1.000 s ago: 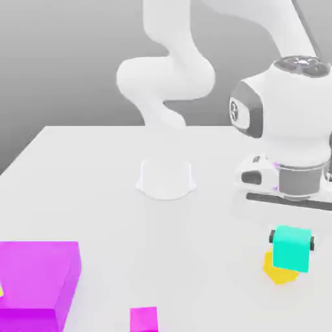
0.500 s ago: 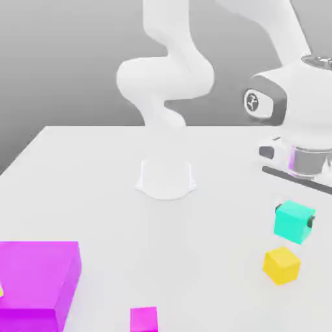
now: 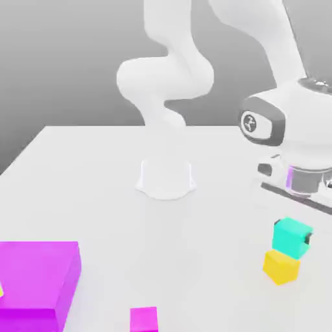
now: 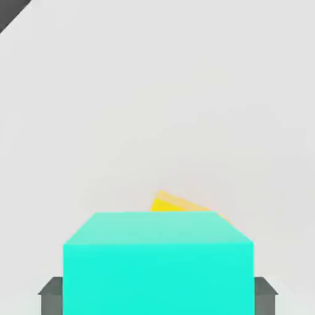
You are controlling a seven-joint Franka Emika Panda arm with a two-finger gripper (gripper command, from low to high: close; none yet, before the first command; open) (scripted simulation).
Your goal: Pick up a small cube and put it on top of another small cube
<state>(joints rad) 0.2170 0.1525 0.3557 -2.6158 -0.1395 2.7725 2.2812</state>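
I hold teal cube [image 3: 290,235] in tool [image 3: 293,238], clamped; yellow cube [image 3: 281,266] directly beneath, slightly offset, corners rotated against teal.

A simulated tabletop test scene, not a real room: a plain white table [image 3: 84,175] before a featureless grey backdrop, a smooth white robot arm [image 3: 165,78] on a round base, and flat-coloured cubes like the large magenta block [image 3: 35,279], without texture or clutter.
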